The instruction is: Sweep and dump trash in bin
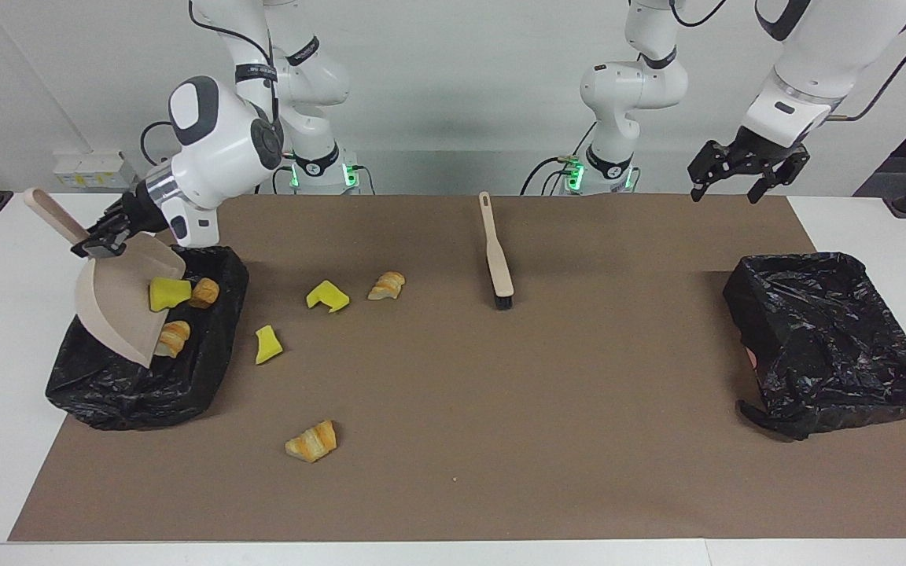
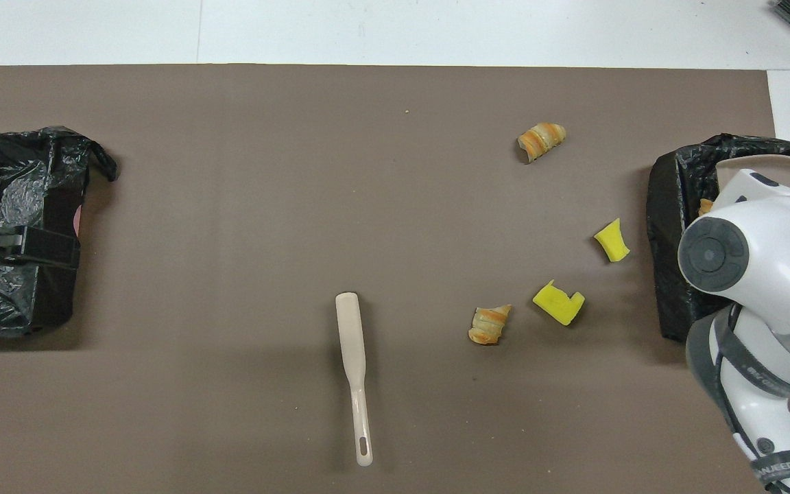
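My right gripper is shut on the handle of the beige dustpan, which tilts steeply over the black-lined bin at the right arm's end. A yellow sponge chunk sits at the pan's lower lip over the bin. Two bread pieces lie in the bin. On the brown mat lie two yellow chunks and two bread pieces. My left gripper waits open, high at the left arm's end.
A beige brush lies on the mat mid-table, its handle toward the robots. A second black-lined bin stands at the left arm's end, with the left gripper over it in the overhead view. The right arm hides much of the first bin there.
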Controlling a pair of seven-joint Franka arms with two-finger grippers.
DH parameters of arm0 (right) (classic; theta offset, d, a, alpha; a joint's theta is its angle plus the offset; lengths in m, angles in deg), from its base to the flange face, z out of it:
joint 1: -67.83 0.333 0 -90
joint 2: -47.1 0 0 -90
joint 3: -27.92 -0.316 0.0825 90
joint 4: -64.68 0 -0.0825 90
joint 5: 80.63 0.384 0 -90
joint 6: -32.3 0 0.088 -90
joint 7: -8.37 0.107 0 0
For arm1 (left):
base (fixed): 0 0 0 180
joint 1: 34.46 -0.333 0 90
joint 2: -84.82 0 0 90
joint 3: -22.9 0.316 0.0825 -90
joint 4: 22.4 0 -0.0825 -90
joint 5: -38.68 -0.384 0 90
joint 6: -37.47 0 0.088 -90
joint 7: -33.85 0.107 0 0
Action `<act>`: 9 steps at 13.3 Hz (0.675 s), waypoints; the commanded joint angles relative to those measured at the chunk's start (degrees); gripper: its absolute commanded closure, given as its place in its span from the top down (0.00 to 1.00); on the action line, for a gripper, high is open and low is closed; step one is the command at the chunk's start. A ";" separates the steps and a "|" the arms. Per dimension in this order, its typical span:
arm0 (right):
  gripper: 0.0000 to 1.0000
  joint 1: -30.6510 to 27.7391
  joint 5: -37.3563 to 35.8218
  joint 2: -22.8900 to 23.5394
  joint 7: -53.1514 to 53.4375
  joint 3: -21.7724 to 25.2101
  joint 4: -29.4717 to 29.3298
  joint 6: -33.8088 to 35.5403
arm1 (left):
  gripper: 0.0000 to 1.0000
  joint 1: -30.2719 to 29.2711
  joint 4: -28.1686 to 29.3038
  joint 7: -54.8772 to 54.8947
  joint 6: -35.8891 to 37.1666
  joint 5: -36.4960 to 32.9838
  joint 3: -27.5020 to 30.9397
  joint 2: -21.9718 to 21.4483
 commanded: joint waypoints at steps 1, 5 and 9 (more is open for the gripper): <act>0.00 0.05 -0.40 -0.43 -1.82 -0.17 -1.69 3.22 | 1.00 -0.74 -0.37 0.22 0.56 -0.91 -0.51 -0.28; 0.00 -0.65 0.65 -2.89 -15.49 -0.26 -8.81 6.94 | 1.00 -0.74 -0.37 0.22 0.56 -0.91 -0.51 -0.28; 0.00 -1.26 3.20 -1.67 -11.61 0.18 -6.11 3.88 | 1.00 -0.74 -0.37 0.22 0.56 -0.91 -0.51 -0.28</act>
